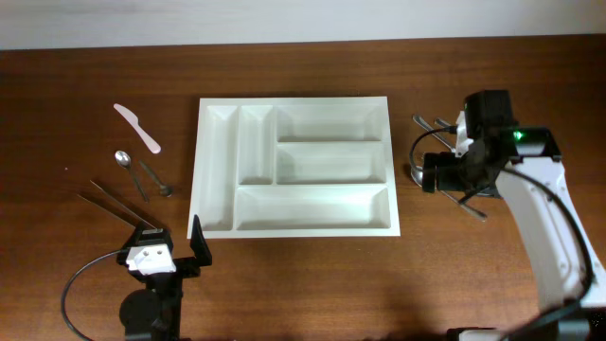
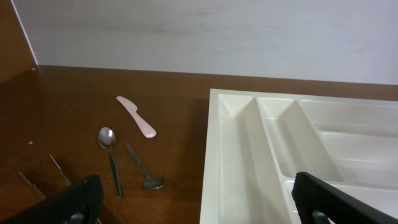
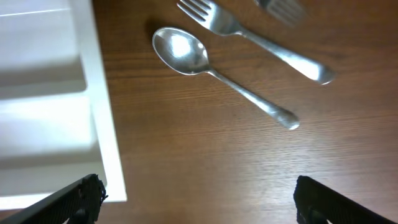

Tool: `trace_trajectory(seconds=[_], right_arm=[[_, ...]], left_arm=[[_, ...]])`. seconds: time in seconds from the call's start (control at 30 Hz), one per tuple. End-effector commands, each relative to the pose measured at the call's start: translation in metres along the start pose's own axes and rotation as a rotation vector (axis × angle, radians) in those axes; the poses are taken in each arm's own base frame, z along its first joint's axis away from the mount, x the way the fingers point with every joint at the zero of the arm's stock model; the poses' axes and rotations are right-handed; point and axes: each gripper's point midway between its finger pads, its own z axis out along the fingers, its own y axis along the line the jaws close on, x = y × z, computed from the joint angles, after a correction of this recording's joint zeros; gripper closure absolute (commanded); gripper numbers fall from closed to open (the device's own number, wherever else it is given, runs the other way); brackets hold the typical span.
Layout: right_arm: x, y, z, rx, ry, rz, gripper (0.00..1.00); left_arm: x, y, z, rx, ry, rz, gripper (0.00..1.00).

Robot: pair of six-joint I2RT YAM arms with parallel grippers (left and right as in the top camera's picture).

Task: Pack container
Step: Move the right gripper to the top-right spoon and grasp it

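Container (image 1: 294,99) lies flat — left pincer (image 2: 196,198) and right pincer (image 3: 196,193) gape wide, gripping nothing.

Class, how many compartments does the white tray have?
5 in the tray: left upright slot, second upright slot, top long slot, middle long slot, bottom long slot. None hidden.

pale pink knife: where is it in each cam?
Overhead: pale pink knife at upper left, left of the container.
Left wrist: left of centre, just beyond the small spoon.
Right wrist: not in it.
Shared landmark: the white container's rim, which shows in all three views.
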Motion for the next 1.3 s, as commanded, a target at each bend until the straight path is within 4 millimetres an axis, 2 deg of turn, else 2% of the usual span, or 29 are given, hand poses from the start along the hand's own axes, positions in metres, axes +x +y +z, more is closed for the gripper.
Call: trace_trajectory(seconds=[0.0, 0.17, 0.2, 0.33, 0.57, 0.7, 0.83, 0.87, 1.0, 1.1, 1.27], right_arm=[[-0.015, -0.016, 0.015, -0.046, 0.008, 0.136, 0.0], [-0.036, -0.06, 0.026, 0.01, -0.049, 0.242, 0.08], [-0.044, -0.076, 0.029, 0.018, -0.076, 0.283, 0.08], [-0.047, -0.101, 0.037, 0.038, -0.078, 0.344, 0.08], [-0.035, -0.108, 0.069, 0.048, 0.02, 0.347, 0.08], [-0.034, -0.109, 0.082, 0.052, 0.042, 0.43, 0.1], [-0.059, -0.113, 0.084, 0.046, -0.061, 0.575, 0.11], [-0.071, -0.115, 0.083, 0.038, -0.112, 0.582, 0.12], [-0.093, -0.127, 0.081, 0.075, -0.214, 0.58, 0.12], [-0.103, -0.134, 0.087, 0.095, -0.253, 0.584, 0.12], [-0.101, -0.153, 0.111, 0.104, -0.236, 0.649, 0.14]], left_arm=[[0.001, 0.0, 0.0, 0.003, -0.004, 0.011, 0.01], [0.001, 0.0, 0.0, 0.003, -0.004, 0.011, 0.01], [0.001, 0.0, 0.0, 0.003, -0.004, 0.011, 0.01], [0.001, 0.0, 0.0, 0.003, -0.004, 0.011, 0.01], [0.001, 0.0, 0.0, 0.003, -0.004, 0.011, 0.01], [0.001, 0.0, 0.0, 0.003, -0.004, 0.011, 0.01], [0.001, 0.0, 0.0, 0.003, -0.004, 0.011, 0.01], [0.001, 0.0, 0.0, 0.003, -0.004, 0.011, 0.01], [0.001, 0.0, 0.0, 0.003, -0.004, 0.011, 0.01], [0.001, 0.0, 0.0, 0.003, -0.004, 0.011, 0.01], [0.001, 0.0, 0.0, 0.003, -0.004, 0.011, 0.01]])
